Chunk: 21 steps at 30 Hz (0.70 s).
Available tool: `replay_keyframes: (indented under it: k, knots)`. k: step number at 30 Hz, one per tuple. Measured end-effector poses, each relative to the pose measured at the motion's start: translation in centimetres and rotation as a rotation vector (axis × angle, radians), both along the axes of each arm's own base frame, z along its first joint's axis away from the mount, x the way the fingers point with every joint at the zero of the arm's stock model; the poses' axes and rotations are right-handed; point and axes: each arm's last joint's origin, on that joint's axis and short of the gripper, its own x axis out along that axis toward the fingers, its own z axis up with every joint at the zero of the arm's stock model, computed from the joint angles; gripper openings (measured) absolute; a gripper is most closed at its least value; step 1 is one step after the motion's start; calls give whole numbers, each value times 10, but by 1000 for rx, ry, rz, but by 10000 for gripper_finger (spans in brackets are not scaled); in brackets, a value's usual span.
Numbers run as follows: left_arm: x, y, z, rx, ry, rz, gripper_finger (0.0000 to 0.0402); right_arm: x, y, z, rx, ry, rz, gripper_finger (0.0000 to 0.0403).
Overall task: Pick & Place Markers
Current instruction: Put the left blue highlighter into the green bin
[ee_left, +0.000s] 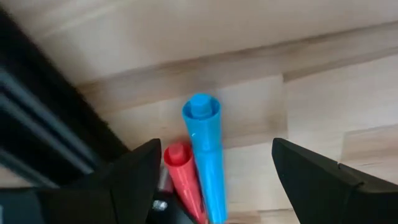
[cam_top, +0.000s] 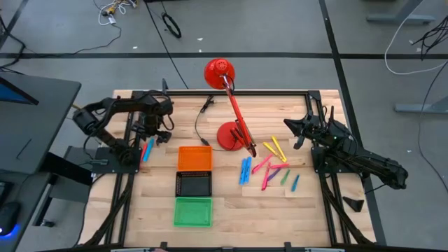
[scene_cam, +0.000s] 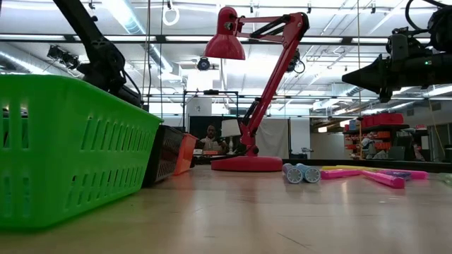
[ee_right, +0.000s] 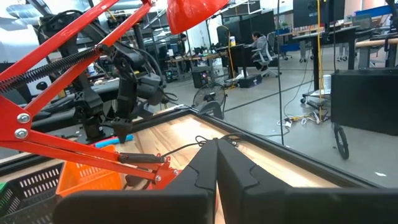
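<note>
My left pincer [ee_left: 211, 180], released, hangs over a blue marker [ee_left: 205, 155] and red marker [ee_left: 183, 174] lying parallel at the worktop's [cam_top: 231, 210] nine o'clock edge. My right pincer [cam_top: 288, 124] waits clenched at three o'clock.

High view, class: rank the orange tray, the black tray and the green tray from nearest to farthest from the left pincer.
Measured from the left pincer, open over a blue and a red marker at the table's left edge:
1. Orange tray, top of the tray column, just right of the pincer.
2. Black tray, middle of the column.
3. Green tray, bottom of the column, by the near edge.
</note>
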Motion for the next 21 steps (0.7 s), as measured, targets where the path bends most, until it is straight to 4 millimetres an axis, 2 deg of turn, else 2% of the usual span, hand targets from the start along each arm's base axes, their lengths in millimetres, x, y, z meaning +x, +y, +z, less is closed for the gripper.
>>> replay_keyframes:
  k: [6,15,21]
  knots:
    - [-2,-4,-8,-22,-50,-21,314,0,0,0,0,0,0,10]
    - [-3,-6,-10,-40,-72,-46,314,0,0,0,0,0,0,10]
    - [-3,-6,-10,-45,-76,-50,279,0,0,0,0,0,0,10]
